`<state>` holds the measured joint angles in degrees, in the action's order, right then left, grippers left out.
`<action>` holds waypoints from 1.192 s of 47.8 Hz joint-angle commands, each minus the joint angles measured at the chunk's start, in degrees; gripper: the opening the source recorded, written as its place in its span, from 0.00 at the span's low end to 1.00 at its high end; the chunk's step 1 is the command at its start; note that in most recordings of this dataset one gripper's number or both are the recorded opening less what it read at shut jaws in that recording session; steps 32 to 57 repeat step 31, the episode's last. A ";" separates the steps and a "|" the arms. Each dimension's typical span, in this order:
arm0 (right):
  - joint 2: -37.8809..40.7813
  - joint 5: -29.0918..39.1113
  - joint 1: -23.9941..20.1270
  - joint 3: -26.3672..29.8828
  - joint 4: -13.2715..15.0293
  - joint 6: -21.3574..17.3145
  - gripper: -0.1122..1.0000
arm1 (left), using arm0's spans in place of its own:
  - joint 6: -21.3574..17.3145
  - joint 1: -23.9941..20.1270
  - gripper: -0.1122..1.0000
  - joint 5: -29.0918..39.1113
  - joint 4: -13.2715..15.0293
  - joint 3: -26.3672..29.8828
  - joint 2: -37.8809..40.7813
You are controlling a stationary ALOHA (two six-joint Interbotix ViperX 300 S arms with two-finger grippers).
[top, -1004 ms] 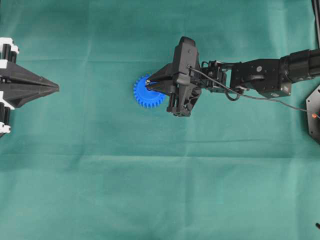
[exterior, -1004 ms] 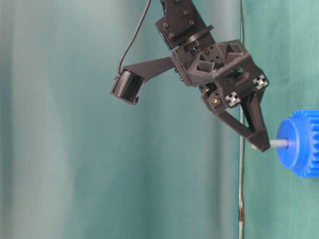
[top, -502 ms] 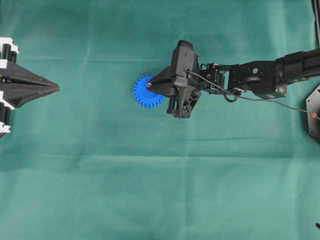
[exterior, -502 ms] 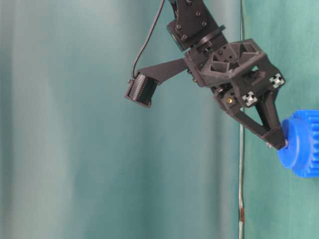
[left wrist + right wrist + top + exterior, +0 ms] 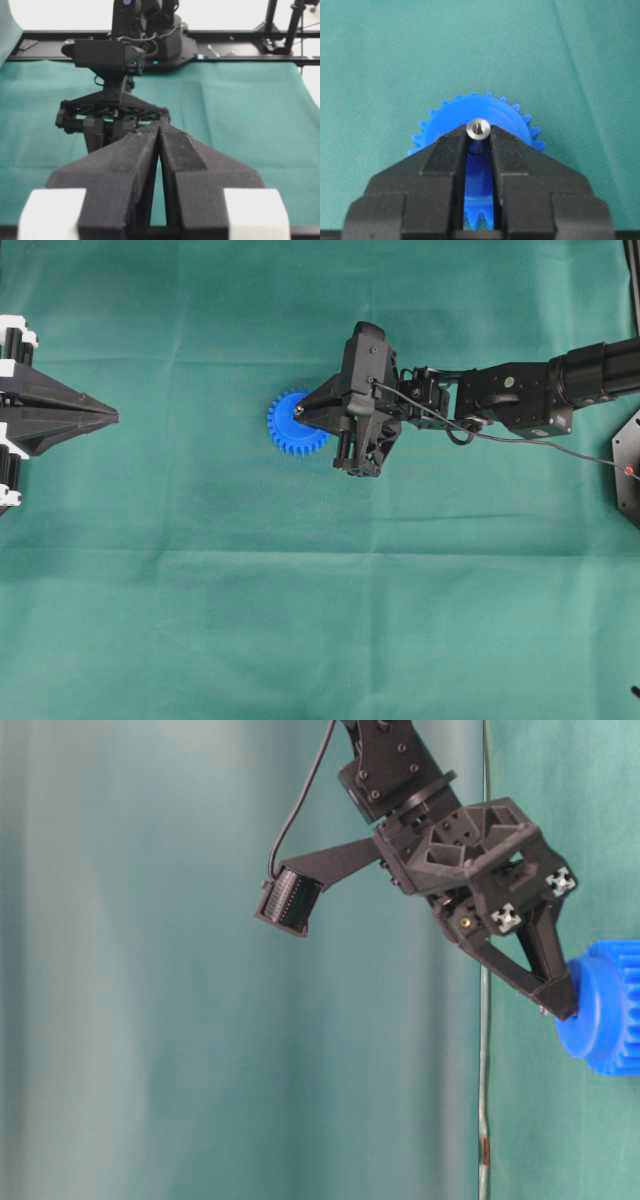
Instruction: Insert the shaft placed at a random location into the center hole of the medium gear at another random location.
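1. The green cloth (image 5: pixel 300 620) covers the whole work surface, and the medium gear (image 5: pixel 290 430) lies flat on it; every place below is given from that gear.
2. The right gripper (image 5: pixel 478 145) stands directly over the gear's hub, its fingertips (image 5: pixel 560 1000) down against the hub top in the table-level view.
3. The left gripper (image 5: pixel 112 416) is parked well away from the gear at the cloth's far edge, jaws pressed together on nothing.
4. The shaft (image 5: pixel 478 128) is clamped between the right jaws; only its silvery top end shows, right over the gear's middle.
5. The center hole is hidden under the shaft and fingertips.
6. Judgement: insertion looks nearly complete, as no bare shaft shows between fingertips and hub. The next move calls for parting the jaws and lifting straight off, without tipping the shaft or dragging the gear.
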<state>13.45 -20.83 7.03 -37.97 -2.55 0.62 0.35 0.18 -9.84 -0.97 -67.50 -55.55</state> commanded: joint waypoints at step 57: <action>-1.32 -0.79 0.00 1.23 -0.35 -0.26 0.83 | 0.00 0.09 0.10 -0.26 -0.09 1.14 0.44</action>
